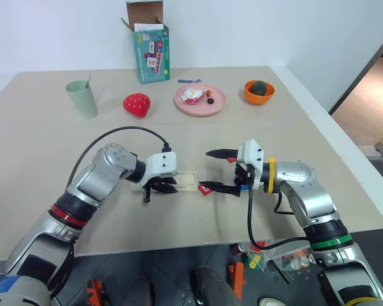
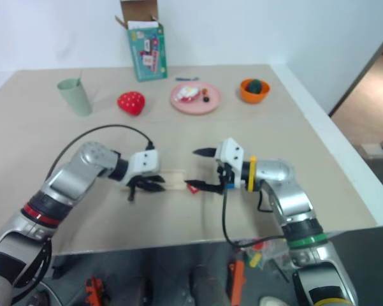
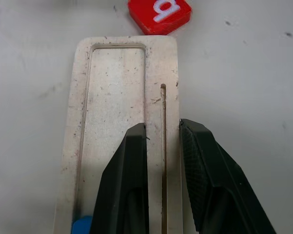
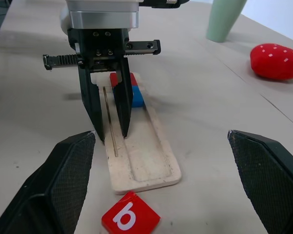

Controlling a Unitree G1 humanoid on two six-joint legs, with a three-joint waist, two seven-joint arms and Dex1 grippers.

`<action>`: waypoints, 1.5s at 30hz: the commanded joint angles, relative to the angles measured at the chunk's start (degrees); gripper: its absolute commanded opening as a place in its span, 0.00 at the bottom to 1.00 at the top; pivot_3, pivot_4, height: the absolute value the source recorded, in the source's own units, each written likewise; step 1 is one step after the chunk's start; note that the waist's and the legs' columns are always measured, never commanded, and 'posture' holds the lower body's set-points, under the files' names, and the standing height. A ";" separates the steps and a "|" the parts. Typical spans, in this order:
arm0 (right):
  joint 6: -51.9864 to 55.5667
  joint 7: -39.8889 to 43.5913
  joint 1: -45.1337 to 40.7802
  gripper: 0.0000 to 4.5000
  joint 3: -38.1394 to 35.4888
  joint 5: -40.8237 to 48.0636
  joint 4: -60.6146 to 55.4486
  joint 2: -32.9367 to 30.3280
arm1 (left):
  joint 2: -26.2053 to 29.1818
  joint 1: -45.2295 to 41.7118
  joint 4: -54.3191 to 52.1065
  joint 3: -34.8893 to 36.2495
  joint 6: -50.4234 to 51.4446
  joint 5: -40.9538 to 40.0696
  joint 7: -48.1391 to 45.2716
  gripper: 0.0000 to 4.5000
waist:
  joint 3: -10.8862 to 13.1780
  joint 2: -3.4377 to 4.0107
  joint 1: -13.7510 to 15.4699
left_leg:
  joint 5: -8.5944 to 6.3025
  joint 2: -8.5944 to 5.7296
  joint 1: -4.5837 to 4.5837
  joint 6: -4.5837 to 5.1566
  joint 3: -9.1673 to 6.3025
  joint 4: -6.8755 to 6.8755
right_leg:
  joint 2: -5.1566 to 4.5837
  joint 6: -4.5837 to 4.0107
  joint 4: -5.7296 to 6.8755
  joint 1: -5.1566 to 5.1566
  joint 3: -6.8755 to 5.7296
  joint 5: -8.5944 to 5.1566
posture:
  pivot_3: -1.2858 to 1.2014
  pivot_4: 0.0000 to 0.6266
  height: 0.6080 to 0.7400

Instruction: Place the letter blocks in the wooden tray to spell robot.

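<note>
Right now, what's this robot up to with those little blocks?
It is spelling a word with letter blocks in a wooden tray. A red block and a blue block already sit at one end of the tray. The left hand is shut, fingertips on the tray's edge. The right hand waits open beside the red b block, which lies on the table just off the tray's empty end.

Head pair: high, facing forward-down over whole tabletop [image 1: 44,210].
Left wrist: close above wooden tray [image 3: 112,87].
Right wrist: low, facing left tool [image 4: 109,131].
Shared: tray, red b block [image 4: 130,216].
</note>
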 commanded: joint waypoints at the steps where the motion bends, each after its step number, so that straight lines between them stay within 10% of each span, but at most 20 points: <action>1: -1.46 0.27 -1.60 1.00 -1.58 0.16 -0.15 0.01 | -1.03 -2.13 -1.32 -0.96 1.51 1.03 0.69 0.10 | 0.00 0.00 -0.01 | 0.00 0.00 0.00 0.00 0.00 0.00 | 0.00 0.00 0.00 0.00 0.00 0.00 | 0.52 0.24 1.00; 14: -1.60 1.97 -1.03 1.00 -1.88 -0.15 1.53 -1.93 | -1.49 -1.97 -2.05 -1.16 4.31 0.52 1.17 0.10 | 0.01 0.01 0.00 | 0.00 -0.01 -0.02 0.00 -0.01 0.01 | -0.02 0.01 -0.01 0.01 0.00 0.00 | 0.52 0.24 1.00; 25: -1.85 7.45 -1.99 1.00 -0.42 -1.31 5.47 -4.99 | 0.72 -0.81 -9.55 7.42 9.00 -7.68 1.18 1.00 | 0.04 0.07 -0.05 | 0.00 -0.01 -0.01 0.00 0.00 0.01 | -0.01 0.00 0.00 0.00 0.01 0.00 | 0.52 0.24 1.00; 33: -4.67 8.43 -4.03 1.00 2.39 -5.99 13.23 -2.95 | 3.62 12.70 -23.10 23.05 16.02 -27.06 0.59 1.00 | 0.09 0.18 -0.35 | -0.04 0.06 0.02 0.07 0.01 0.00 | -0.01 -0.01 0.01 -0.02 0.00 -0.03 | 0.52 0.24 1.00; 40: -7.24 9.16 -3.82 1.00 3.90 -8.45 16.19 -2.18 | -0.72 25.26 -28.67 27.46 2.72 -24.88 11.56 1.00 | 0.10 0.19 -0.03 | -0.03 0.00 0.00 0.05 0.00 0.11 | -0.16 0.04 -0.02 0.06 -0.03 0.03 | 0.52 0.24 1.00; 45: -6.56 9.03 -3.26 0.60 4.46 -9.36 16.30 -2.11 | -0.08 31.05 -30.60 27.04 -1.26 -23.12 15.64 1.00 | 0.10 0.19 -0.03 | -0.03 0.00 0.04 0.06 0.04 0.11 | -0.15 0.03 -0.02 0.07 0.02 0.08 | 0.52 0.24 1.00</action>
